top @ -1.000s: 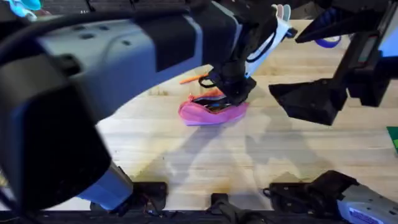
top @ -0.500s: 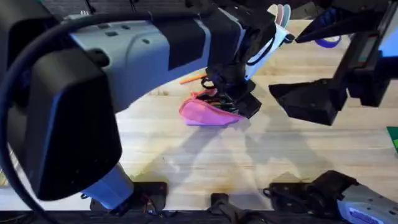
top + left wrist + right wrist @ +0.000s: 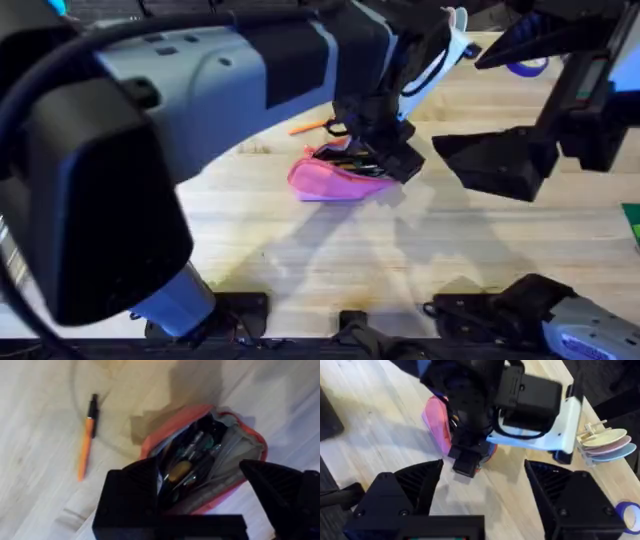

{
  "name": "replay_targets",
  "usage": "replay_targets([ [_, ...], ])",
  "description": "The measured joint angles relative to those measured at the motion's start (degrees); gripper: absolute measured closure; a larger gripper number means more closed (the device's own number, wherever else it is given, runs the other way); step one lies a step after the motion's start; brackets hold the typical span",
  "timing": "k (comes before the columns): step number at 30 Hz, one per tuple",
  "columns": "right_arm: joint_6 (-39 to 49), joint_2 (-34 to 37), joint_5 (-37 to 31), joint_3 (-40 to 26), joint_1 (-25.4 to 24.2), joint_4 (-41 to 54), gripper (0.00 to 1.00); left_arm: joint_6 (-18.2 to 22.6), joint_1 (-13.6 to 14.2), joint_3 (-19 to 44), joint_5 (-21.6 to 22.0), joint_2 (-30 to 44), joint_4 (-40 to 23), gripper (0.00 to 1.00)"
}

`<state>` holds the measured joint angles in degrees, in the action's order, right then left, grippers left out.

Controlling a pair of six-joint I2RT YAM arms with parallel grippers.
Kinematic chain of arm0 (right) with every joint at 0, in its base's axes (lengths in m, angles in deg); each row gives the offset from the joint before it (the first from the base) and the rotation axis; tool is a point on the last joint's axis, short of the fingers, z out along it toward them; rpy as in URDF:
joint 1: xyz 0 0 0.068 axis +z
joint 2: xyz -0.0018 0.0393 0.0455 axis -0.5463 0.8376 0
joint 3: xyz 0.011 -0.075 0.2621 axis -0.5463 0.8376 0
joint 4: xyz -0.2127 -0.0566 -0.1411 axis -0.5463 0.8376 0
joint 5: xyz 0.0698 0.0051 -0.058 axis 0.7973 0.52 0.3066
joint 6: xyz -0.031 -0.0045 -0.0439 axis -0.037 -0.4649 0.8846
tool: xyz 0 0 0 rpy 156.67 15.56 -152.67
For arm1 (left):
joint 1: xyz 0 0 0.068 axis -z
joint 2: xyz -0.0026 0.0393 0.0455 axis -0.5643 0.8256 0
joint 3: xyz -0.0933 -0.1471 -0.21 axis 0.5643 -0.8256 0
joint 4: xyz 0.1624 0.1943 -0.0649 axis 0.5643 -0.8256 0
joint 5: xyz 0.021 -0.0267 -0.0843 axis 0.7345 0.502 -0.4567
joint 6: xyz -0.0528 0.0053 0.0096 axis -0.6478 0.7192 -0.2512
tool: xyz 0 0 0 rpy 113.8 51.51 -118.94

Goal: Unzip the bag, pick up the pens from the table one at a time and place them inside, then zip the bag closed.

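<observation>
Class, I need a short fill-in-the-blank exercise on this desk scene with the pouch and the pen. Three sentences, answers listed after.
1. The zipper of the pink bag is ____, so items show inside.
2. The orange pen lies on the ____, outside the bag.
3. The left hand hangs over the bag with its fingers ____.

Missing words: open; table; open

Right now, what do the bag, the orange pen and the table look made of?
Bag: soft pink fabric, matte; its open mouth sags and shows a grey lining. Orange pen: likely plastic, smooth, with a black end. Table: pale wood or wood-look laminate, with plank seams and grain.
</observation>
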<state>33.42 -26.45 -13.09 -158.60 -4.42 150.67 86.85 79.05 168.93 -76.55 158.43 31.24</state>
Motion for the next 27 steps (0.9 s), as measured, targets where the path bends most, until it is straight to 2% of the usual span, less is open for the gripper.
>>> replay_targets([
  [4,0.0,0.0,0.02,0.0,0.0,0.0,0.003,0.02,-1.21,0.82,2.16,-2.37,-0.02,0.009],
  [12,0.0,0.0,0.02,0.0,0.0,0.0,0.004,0.26,-8.12,1.37,4.79,-6.97,-0.15,0.007],
  [18,0.0,0.0,0.02,0.0,0.0,0.0,0.003,5.43,-12.06,1.41,5.63,-8.39,0.45,0.007],
  [22,0.0,0.0,0.02,0.0,0.0,0.0,0.003,8.84,-13.88,1.41,5.72,-8.39,4.71,0.007],
  [27,0.0,0.0,0.02,0.0,0.0,0.0,0.003,10.5,-16.72,1.41,4.1,-8.36,8.87,0.007],
])
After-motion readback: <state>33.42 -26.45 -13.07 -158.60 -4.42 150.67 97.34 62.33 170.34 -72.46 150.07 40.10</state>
